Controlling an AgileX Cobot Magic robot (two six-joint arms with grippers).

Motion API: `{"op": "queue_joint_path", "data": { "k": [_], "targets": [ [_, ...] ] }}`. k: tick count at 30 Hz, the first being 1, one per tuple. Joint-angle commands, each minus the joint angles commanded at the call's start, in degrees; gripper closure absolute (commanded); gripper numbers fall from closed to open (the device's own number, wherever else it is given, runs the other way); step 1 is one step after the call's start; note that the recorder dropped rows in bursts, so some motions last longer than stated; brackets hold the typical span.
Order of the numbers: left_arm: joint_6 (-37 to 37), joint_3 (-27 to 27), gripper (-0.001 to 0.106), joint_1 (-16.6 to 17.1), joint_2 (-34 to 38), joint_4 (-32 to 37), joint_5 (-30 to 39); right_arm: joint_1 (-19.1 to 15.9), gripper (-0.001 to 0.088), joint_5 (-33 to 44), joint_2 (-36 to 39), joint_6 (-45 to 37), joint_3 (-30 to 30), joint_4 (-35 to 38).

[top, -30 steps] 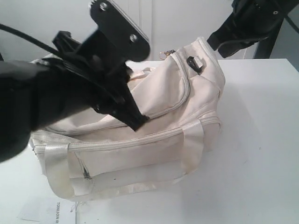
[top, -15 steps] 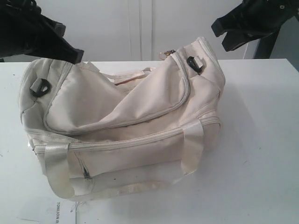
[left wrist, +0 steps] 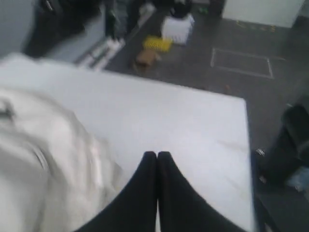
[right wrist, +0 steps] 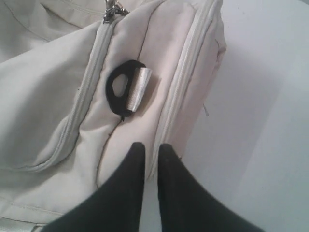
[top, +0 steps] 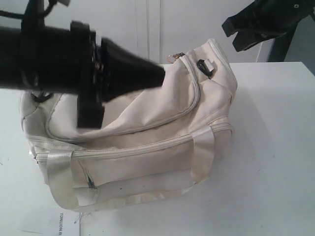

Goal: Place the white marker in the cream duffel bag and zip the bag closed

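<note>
The cream duffel bag (top: pixel 147 147) lies on the white table (top: pixel 275 147), its curved top zipper run round to the metal pull (top: pixel 177 55) at the right end. My left gripper (top: pixel 161 74) hovers over the bag's top, pointing right; its jaws are shut on nothing (left wrist: pixel 157 154), beside the bag (left wrist: pixel 38 159). High at the back right, my right gripper (right wrist: pixel 151 146) hangs over the bag's right end (right wrist: pixel 58 96), near the black strap ring (right wrist: pixel 120 89). Its jaws stand a narrow gap apart, empty. The white marker is out of view.
A printed sheet (top: pixel 59 223) lies at the table's front left corner. Past the table's far edge (left wrist: pixel 241 101), the left wrist view shows dark floor with a yellow object (left wrist: pixel 157 43) and a white box (left wrist: pixel 177 28). Bare tabletop (right wrist: pixel 251 96) lies right of the bag.
My left arm lifted off the bag's front, drew back to the upper left, and now reaches across over the bag's top. The right arm has barely moved. The bag stays put.
</note>
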Motion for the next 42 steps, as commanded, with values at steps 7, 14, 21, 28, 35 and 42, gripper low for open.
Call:
{"op": "queue_joint_path", "data": {
  "k": [7, 14, 21, 28, 35, 42],
  "targets": [
    [-47.0, -10.1, 0.064, 1.2, 0.0, 61.3, 3.8, 0.0, 0.0383, 0.4, 1.2, 2.3, 0.0, -0.2],
    [-53.3, -14.8, 0.042, 13.0, 5.2, 62.1, 4.3, 0.0, 0.0318, 0.5, 6.1, 3.1, 0.0, 1.4],
    [-46.7, -15.1, 0.045, 20.6, 10.1, 48.7, 0.4, 0.0, 0.0319, -4.1, 9.0, 2.3, 0.0, 0.7],
    [-46.6, -15.1, 0.046, 20.6, 14.8, 46.9, -6.3, 0.0, 0.0418, -7.5, 11.4, 1.4, 0.0, -1.3],
    [-46.1, -15.1, 0.105, 20.9, 18.8, 46.1, -11.8, -1.0, 0.0868, -5.8, 11.4, 2.6, 0.0, -4.7],
    [-46.1, -15.1, 0.105, 24.4, 18.7, 45.6, -12.3, -2.9, 0.0868, 0.0, 11.4, 3.1, 0.0, -4.3]
  ]
}}
